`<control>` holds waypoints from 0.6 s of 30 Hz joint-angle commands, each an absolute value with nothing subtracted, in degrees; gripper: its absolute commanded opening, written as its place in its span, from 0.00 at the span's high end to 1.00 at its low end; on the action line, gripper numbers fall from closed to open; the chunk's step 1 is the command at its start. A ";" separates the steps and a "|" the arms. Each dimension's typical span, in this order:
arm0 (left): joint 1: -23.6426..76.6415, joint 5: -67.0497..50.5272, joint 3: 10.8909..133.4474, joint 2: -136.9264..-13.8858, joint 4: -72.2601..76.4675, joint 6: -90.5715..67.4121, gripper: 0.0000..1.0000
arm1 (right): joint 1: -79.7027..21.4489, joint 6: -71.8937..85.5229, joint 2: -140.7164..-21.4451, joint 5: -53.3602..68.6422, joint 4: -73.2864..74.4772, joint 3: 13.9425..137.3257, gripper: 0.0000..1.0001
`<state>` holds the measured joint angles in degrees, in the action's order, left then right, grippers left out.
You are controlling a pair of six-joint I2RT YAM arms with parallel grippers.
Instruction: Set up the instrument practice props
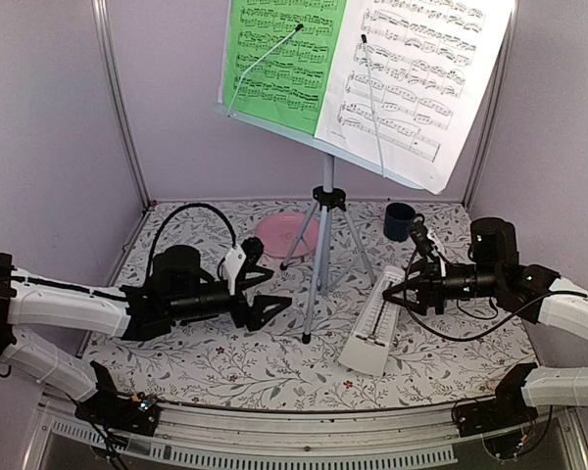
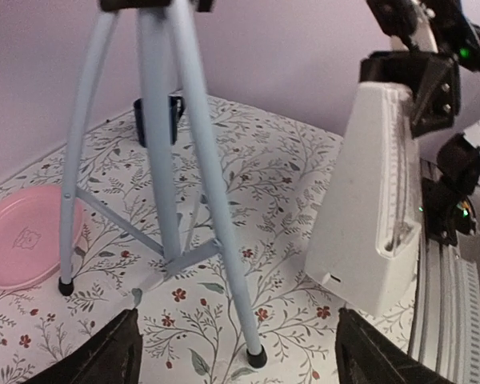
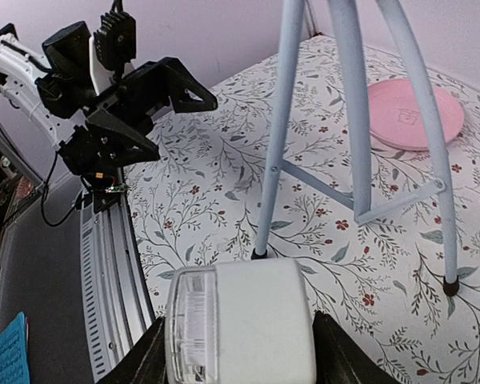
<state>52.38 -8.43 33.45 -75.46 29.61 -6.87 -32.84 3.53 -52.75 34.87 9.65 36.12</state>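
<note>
1. Music stand (image 1: 325,196) stands upright mid-table on its tripod. Green music sheet (image 1: 279,54) and white music sheet (image 1: 416,69) sit side by side on its desk, green on the left.
2. Metronome (image 1: 374,328) is to the right of the stand, just beside the near tripod leg and apart from it. Its body is tilted, with the long axis running from the base at the near side up and away to the narrow top.
3. Right gripper (image 1: 404,289) is clenched on the metronome near its top, one finger on the front face, one on the back. I cannot tell whether the base rests flat on the floral cloth (image 1: 216,357) or hangs just off it.
4. Left gripper (image 1: 265,292) is released and holds nothing. It is to the left of the near tripod leg, pointing toward the metronome.
5. Judgement: only the metronome is left to settle. The right arm has it, so the coming move is to bring the axis vertical, seat the base and let go, keeping clear of the leg.
</note>
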 commanded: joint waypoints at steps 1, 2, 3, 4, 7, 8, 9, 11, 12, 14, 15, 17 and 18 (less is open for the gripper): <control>57.13 -15.76 30.17 -74.71 34.08 2.31 0.17 | -35.75 -2.50 -54.77 42.43 -1.47 37.46 0.70; 57.90 -16.53 29.29 -74.84 34.98 3.47 0.17 | -36.54 -3.59 -55.41 43.13 -1.63 37.84 0.70; 58.75 -17.00 28.23 -75.06 36.24 4.37 0.18 | -37.30 -5.52 -56.14 43.92 -1.62 38.27 0.69; 59.51 -17.19 27.35 -75.34 37.29 5.23 0.19 | -38.16 -6.65 -56.69 44.52 -1.58 38.73 0.69; 61.69 -16.41 25.17 -76.26 39.68 8.24 0.22 | -40.31 -10.07 -57.75 46.28 -2.62 39.36 0.70; 62.49 -16.00 24.67 -76.67 40.25 9.27 0.23 | -40.92 -10.74 -57.87 46.64 -3.31 39.25 0.70; 63.38 -15.55 24.36 -77.05 40.67 10.32 0.24 | -41.40 -11.12 -57.96 47.01 -4.20 39.24 0.71; 65.07 -14.98 24.17 -78.29 41.25 12.46 0.27 | -42.24 -11.86 -58.21 47.46 -5.38 39.49 0.72; 65.71 -14.73 24.24 -79.07 41.39 13.20 0.29 | -42.58 -12.15 -58.45 47.54 -5.74 39.73 0.72; 66.81 -13.73 24.56 -81.04 41.87 14.31 0.34 | -43.17 -12.79 -59.26 47.69 -5.90 40.41 0.73; 67.23 -13.27 24.60 -82.12 42.23 14.82 0.35 | -43.50 -13.17 -59.66 47.71 -5.80 40.84 0.74; 67.48 -12.86 24.42 -83.93 43.47 15.63 0.34 | -44.42 -13.92 -60.12 47.72 -5.41 41.84 0.75; 67.52 -12.71 24.29 -84.40 44.38 15.73 0.30 | -44.88 -14.16 -60.22 47.80 -5.25 42.31 0.75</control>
<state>66.41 -14.13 24.69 -81.82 40.05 12.29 -43.29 -11.79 -60.25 44.84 1.08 37.65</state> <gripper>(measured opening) 0.657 0.547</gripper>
